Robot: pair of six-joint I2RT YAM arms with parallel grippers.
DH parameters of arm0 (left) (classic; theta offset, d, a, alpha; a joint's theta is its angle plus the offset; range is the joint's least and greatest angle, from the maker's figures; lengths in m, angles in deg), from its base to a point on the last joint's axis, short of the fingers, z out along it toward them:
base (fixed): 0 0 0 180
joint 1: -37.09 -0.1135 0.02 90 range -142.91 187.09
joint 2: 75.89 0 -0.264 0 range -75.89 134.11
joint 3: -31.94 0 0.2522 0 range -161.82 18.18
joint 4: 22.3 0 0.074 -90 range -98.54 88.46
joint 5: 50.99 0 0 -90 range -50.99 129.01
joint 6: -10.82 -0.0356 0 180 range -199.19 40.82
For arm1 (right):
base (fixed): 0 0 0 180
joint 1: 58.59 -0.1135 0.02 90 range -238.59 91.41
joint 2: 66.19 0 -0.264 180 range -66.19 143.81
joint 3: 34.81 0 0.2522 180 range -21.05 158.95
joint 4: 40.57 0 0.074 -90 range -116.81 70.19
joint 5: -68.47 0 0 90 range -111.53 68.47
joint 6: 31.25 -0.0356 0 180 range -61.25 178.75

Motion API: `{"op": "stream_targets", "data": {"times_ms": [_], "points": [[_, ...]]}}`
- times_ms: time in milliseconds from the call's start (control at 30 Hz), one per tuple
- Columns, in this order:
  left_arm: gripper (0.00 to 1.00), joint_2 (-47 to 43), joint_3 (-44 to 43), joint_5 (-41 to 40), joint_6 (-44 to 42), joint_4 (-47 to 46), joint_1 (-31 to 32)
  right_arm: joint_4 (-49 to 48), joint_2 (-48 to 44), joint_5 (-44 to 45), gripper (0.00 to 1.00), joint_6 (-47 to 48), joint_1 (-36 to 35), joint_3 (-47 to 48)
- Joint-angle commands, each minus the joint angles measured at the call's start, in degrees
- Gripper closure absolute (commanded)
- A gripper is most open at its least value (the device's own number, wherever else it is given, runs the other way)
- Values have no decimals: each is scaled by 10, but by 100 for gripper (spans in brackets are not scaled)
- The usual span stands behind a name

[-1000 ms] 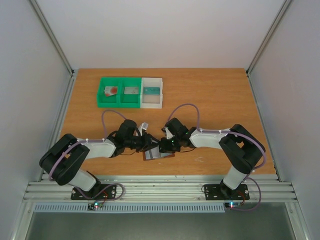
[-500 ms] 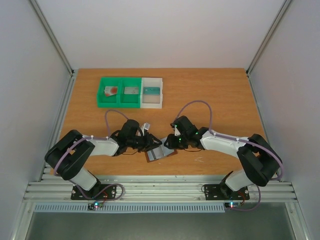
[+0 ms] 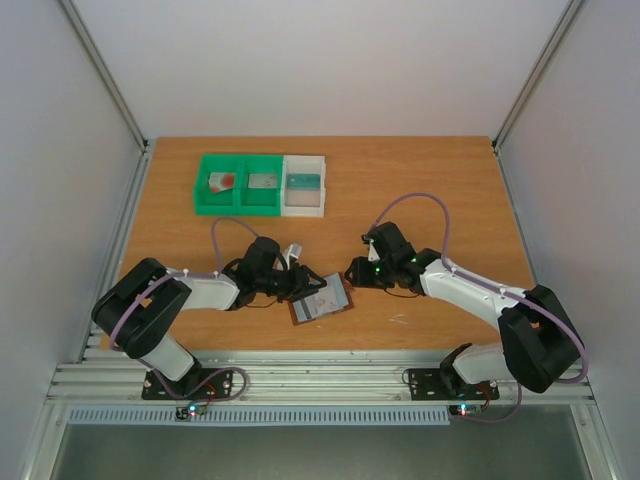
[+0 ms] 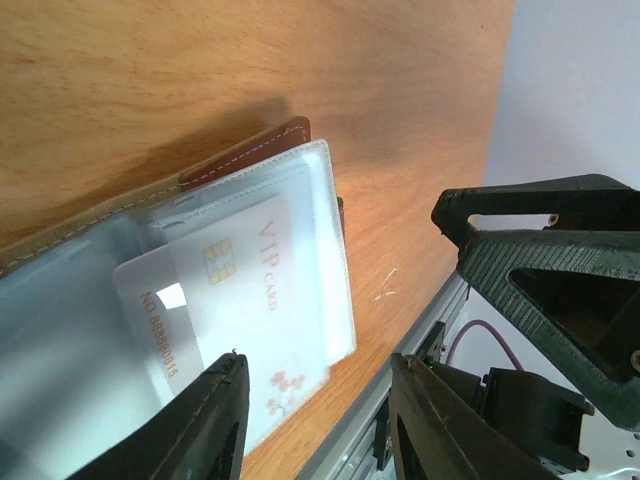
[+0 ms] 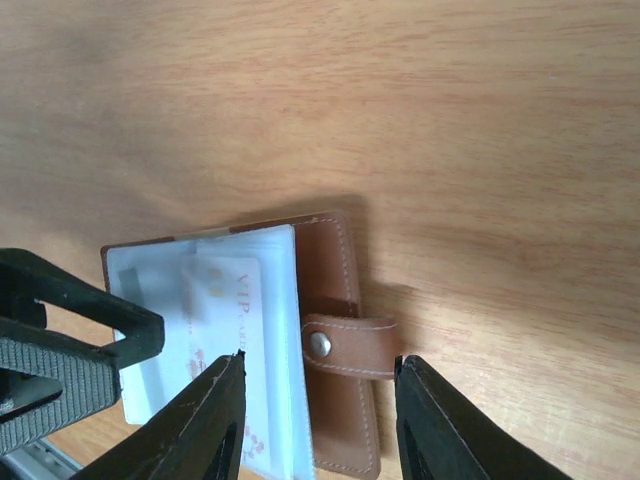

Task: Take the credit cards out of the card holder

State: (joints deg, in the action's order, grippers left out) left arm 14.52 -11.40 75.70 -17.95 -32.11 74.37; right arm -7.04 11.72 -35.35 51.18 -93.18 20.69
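The right gripper (image 3: 352,272) has backed off to the right of the holder (image 5: 345,290), jaws apart and empty. The left gripper (image 4: 315,358) hovers open over the holder, which lies unfolded on the table (image 3: 440,200). 1 white card (image 4: 240,290) sits in a floppy clear sleeve (image 4: 325,190). The card is probably light, stiff and slick, so pinch its protruding end.

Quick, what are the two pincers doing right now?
Left pincer: open, over the card holder, gripping nothing.
Right pincer: open, empty, above the card holder.
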Motion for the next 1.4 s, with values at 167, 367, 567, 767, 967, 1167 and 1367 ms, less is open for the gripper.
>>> {"op": "stream_targets", "data": {"times_ms": [167,367,567,767,967,1167,1367], "points": [[59,-13,-16,-10,-24,5,3,6,-7,-40,61,14,1,3],[61,-21,-11,-39,-50,54,3,-4,1,-77,64,6,0,4],[65,-20,-4,-58,-61,69,3,-18,12,-133,71,-11,-3,12],[68,-14,-12,-93,-101,124,-2,-25,70,-158,69,-4,-19,29],[68,-19,-23,-125,-142,187,-13,10,142,-98,79,12,-21,41],[68,-37,-41,-142,-179,233,-15,22,166,-65,88,15,-21,18],[68,-36,-13,-90,-121,131,-13,1,158,-77,91,8,-21,5]]}}
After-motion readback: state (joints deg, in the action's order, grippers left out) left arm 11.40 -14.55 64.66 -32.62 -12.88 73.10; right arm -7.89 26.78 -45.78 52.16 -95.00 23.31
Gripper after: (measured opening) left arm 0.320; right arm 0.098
